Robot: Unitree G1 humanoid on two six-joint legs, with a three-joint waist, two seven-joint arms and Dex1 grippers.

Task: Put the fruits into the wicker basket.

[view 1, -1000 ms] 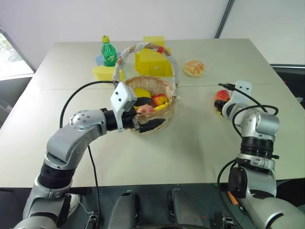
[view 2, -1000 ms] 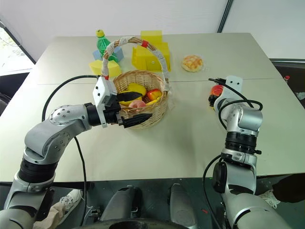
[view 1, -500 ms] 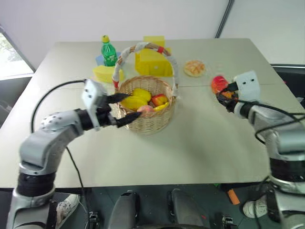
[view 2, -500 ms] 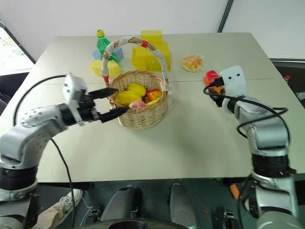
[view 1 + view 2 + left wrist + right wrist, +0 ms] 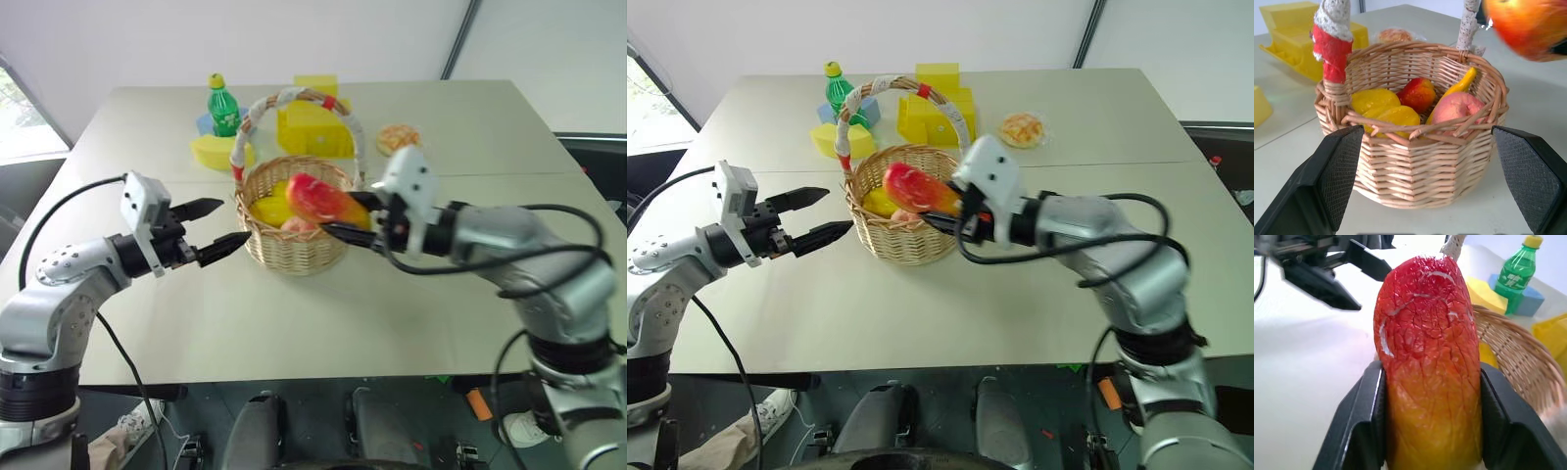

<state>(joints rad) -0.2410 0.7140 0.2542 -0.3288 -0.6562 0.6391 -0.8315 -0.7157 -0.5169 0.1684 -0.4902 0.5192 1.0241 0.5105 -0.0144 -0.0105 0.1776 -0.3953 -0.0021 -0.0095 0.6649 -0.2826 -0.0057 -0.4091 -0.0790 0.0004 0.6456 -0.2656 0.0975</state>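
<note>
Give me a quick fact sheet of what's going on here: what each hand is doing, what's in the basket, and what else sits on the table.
right hand: shut on the mango, held over the wicker basket
left hand: open, holding nothing, beside the basket
in basket: peach, banana, apple, yellow oval fruits
also on table: bread bun, green bottle, yellow blocks

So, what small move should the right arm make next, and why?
Probably lower the mango a little and open the fingers. The right gripper holds it above the wicker basket, inside the rim, so it should drop beside the other fruits. The left gripper stands open, clear of the basket.
</note>
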